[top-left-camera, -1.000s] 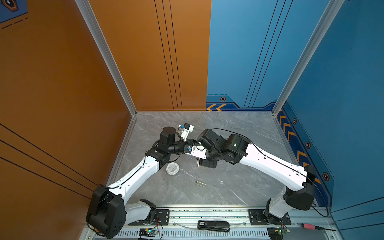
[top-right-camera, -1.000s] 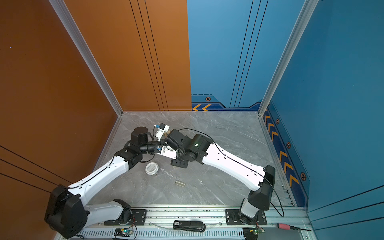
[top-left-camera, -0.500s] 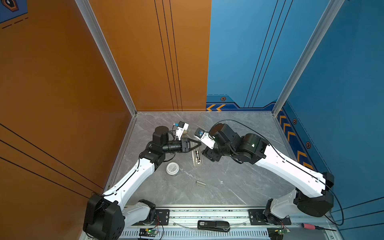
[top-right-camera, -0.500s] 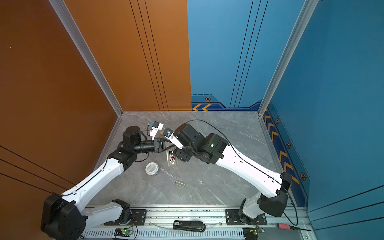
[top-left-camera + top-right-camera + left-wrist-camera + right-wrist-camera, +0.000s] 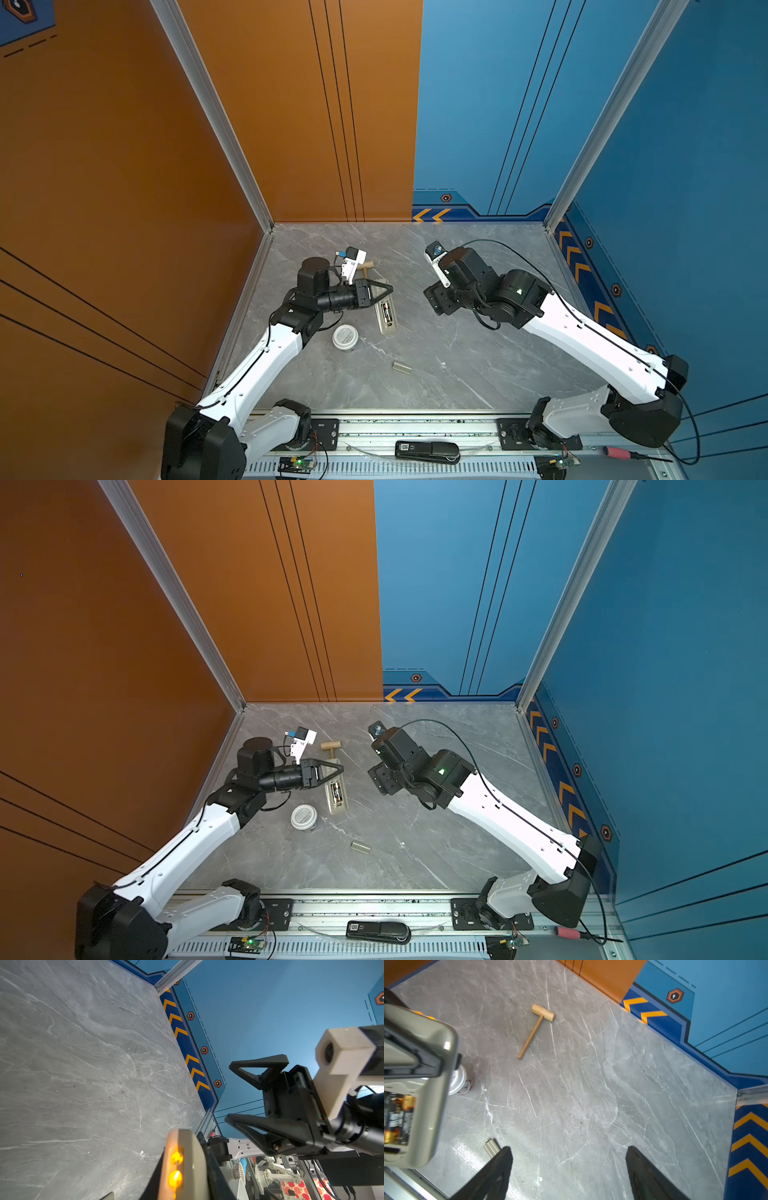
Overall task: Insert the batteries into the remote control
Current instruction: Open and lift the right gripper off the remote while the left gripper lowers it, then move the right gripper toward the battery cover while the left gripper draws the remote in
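The left gripper (image 5: 388,289) is clamped on the remote control (image 5: 388,326), with 2 batteries (image 5: 396,1118) inside it. The right gripper (image 5: 569,1149) has its fingers wide apart.

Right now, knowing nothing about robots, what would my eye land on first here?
The left gripper clamps the far end of the remote control, whose open back shows the batteries lying inside. Across from it the right gripper hangs open and empty above the grey table, and a small wooden mallet lies nearer the back wall.
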